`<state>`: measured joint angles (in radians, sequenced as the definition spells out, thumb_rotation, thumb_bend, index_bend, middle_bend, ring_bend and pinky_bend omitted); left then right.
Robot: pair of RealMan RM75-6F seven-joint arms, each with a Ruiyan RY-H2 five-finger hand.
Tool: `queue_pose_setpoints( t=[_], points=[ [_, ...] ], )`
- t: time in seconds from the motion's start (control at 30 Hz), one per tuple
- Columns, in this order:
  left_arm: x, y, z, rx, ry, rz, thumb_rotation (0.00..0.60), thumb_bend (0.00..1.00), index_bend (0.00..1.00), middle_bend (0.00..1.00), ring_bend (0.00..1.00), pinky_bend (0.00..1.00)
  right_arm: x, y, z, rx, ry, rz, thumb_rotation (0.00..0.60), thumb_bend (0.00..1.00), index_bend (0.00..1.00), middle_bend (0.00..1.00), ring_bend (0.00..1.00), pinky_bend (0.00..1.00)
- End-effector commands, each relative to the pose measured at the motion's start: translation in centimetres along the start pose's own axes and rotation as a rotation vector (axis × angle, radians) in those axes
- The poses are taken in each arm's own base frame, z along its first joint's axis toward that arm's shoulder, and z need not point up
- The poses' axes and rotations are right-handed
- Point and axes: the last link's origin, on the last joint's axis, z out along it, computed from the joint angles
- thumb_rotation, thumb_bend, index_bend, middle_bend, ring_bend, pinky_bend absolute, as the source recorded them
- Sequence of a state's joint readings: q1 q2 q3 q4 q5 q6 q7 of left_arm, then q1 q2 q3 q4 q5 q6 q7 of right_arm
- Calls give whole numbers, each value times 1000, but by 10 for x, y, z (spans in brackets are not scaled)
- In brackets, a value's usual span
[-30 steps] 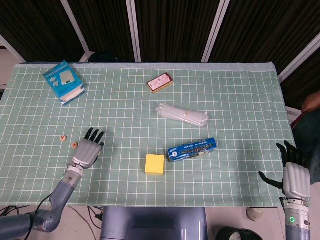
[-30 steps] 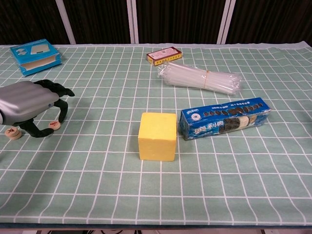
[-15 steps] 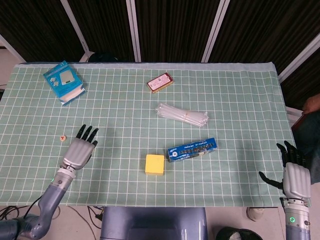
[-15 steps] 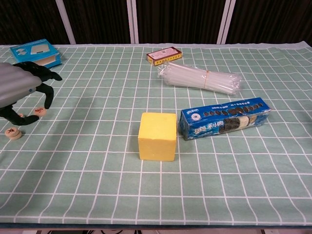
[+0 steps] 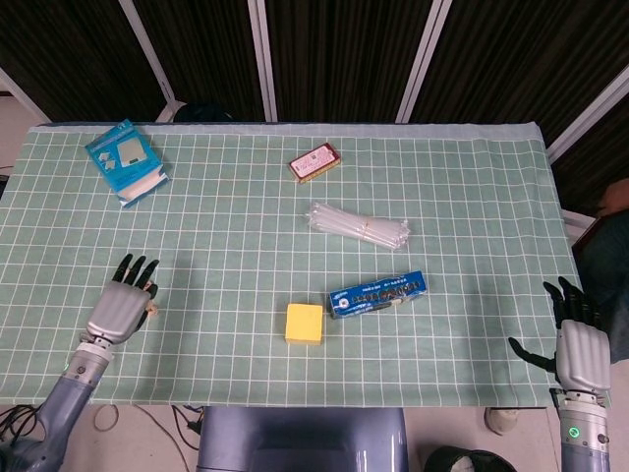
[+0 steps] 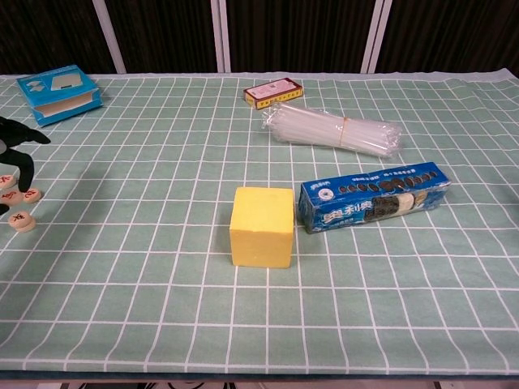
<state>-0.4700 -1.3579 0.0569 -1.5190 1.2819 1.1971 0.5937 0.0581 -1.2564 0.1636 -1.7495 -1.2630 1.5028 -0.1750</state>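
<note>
My left hand hovers over the table's front left, its fingers pointing away from me. A small wooden disc shows at its thumb side, pinched in dark fingertips. In the chest view only these fingers reach in at the left edge, with the pinched disc below them. A second disc lies on the cloth just in front. My right hand stays beyond the table's front right corner, fingers apart and holding nothing.
On the green checked cloth are a yellow block, a blue biscuit pack, a bundle of clear straws, a small red box and a blue box at the far left.
My left hand has moved left and toward the front edge, carrying one wooden disc away from where it lay. The other disc and the right hand have not moved.
</note>
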Motion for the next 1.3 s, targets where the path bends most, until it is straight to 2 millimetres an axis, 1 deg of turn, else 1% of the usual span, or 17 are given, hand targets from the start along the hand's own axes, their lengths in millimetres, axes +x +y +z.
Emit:
queue_pose_setpoints(
  t=[0.03,0.17,0.5,0.73,1.3],
  points=[
    [-5,-3,-3,2,-7,-3,600,344,504,79,0,0,0,0,0,-1,1,1,600,267,118,49,2,0],
    [-8,-4,-3,2,-10,-2,600,344,504,79,0,0,0,0,0,-2,-2,2,600,267,118,49,2,0],
    [-10,2,0,-15,-14,1,600,344,504,79,0,0,0,1,0,-3,-1,1,600,267,118,50,2,0],
    [-17,2,0,-7,-30,0,600,343,495,79,0,0,0,1,0,-3,1,2,600,267,118,49,2,0],
    [-17,6,2,-11,-20,18,600,342,462,78,0,0,0,1,0,-7,-1,0,600,267,118,49,0,0]
  ],
)
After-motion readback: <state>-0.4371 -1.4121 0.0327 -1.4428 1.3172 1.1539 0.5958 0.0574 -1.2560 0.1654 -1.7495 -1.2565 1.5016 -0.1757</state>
